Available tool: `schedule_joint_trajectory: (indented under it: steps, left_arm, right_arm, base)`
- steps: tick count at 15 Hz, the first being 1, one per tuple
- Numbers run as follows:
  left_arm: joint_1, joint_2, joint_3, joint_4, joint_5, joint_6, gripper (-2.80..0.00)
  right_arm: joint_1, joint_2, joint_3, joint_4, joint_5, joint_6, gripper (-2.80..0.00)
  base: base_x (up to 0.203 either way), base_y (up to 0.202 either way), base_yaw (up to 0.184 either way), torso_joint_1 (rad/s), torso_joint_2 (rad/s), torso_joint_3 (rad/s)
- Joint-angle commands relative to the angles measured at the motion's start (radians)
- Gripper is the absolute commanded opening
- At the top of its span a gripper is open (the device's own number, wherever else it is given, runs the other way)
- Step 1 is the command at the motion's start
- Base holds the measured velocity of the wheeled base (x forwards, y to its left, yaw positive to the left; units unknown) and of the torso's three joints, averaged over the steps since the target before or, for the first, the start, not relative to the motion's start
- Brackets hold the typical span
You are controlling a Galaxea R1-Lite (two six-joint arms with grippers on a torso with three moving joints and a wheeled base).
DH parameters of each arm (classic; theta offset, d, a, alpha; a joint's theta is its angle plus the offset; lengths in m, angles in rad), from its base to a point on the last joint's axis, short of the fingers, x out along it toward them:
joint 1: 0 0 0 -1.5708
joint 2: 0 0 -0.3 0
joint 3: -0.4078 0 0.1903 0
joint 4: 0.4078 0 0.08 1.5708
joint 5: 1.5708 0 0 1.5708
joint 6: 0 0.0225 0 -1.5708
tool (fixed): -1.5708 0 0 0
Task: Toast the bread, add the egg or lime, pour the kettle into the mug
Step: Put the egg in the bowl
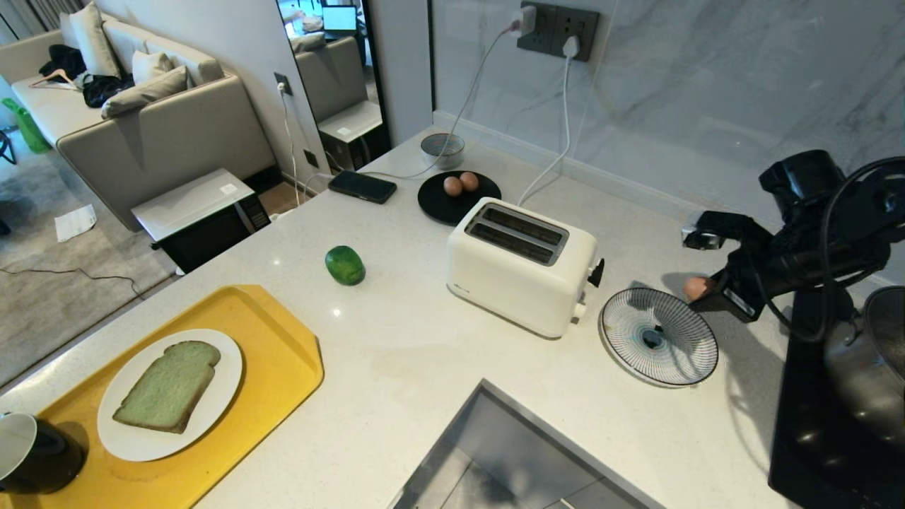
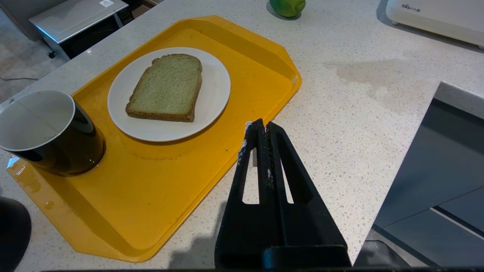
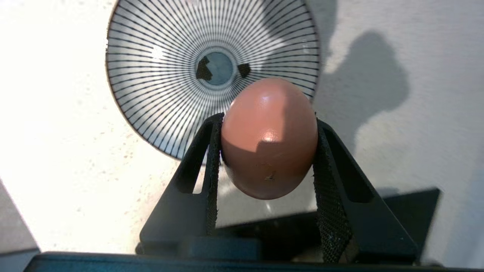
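Right gripper [image 3: 266, 151] pinches the egg [image 3: 269, 138] between its pads, above the far right rim of the striped plate [image 1: 658, 336], right of the toaster [image 1: 520, 265]. Left gripper [image 2: 262, 130], jaws pressed together, hangs beside the yellow tray [image 2: 159, 181] holding the bread [image 2: 166, 88].

A home kitchen open to a living room. Pale speckled stone counter [image 1: 396, 367] with a white two-slot toaster [image 1: 520, 265] at centre, plugged into a wall socket [image 1: 558, 28] at 12 o'clock on a marble backsplash. Sink cut-out [image 1: 509, 452] at 6 o'clock, black cooktop [image 1: 813, 438] with a steel pan [image 1: 866, 367] at 4 o'clock. Beige sofa [image 1: 141, 106] and carpet at 10 o'clock.
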Motion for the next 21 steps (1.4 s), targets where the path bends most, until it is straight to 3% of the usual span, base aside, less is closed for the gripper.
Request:
schedule_joint_trajectory:
  steps: [1, 10, 21]
  left_arm:
    - [0.0, 0.002, 0.0, -0.001, 0.0, 0.0, -2.8]
    - [0.001, 0.002, 0.0, -0.001, 0.0, -0.001, -2.8]
    - [0.0, 0.002, 0.0, -0.001, 0.0, 0.0, -2.8]
  right_arm:
    - [-0.006, -0.175, 0.044, 0.002, 0.0, 0.003, -2.8]
    - [-0.026, -0.58, 0.261, 0.002, -0.002, 0.006, -2.8]
    - [0.076, -0.61, 0.275, -0.018, -0.002, -0.003, -2.8]
  base:
    - [0.0, 0.0, 0.0, 0.0, 0.0, 0.0]
    - [0.0, 0.0, 0.0, 0.0, 0.0, 0.0]
    - [-0.001, -0.007, 0.16, 0.003, 0.0, 0.002]
